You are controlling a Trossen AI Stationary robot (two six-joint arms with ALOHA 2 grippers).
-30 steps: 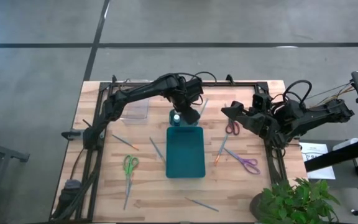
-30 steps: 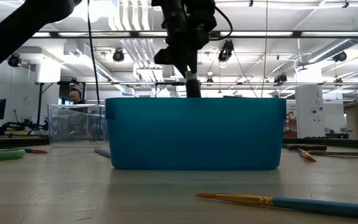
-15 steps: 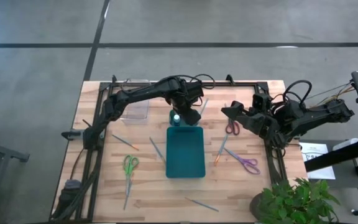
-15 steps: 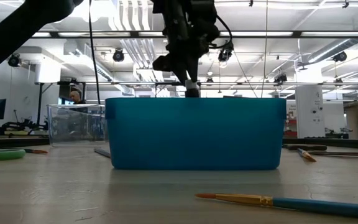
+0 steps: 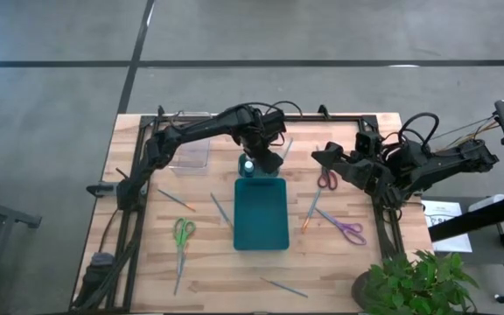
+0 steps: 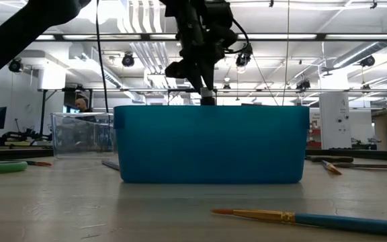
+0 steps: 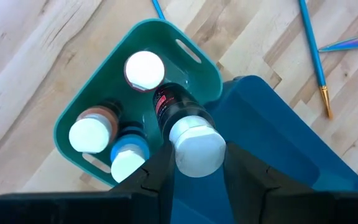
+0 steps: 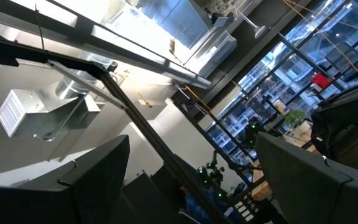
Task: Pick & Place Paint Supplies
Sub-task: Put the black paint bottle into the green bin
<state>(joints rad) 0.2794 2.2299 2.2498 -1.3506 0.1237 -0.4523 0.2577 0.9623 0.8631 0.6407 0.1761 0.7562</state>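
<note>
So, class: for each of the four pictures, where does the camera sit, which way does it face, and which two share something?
High view: overhead, facing straight down on the wooden table; both dark arms show.
Low view: at tabletop height, facing level at the large teal plastic tray; the left arm hangs above it.
Left wrist view: on the left arm, facing down; the left gripper holds a dark white-capped paint bottle.
Right wrist view: on the right arm, facing up at the ceiling; the open right gripper shows.
Shared: the large teal plastic tray, in high, low and left wrist views.

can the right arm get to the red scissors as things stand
Probably yes. The red scissors lie flat on bare table just in front of the right hand, which is open and holds nothing. The brush beside them lies clear of that path.
</note>
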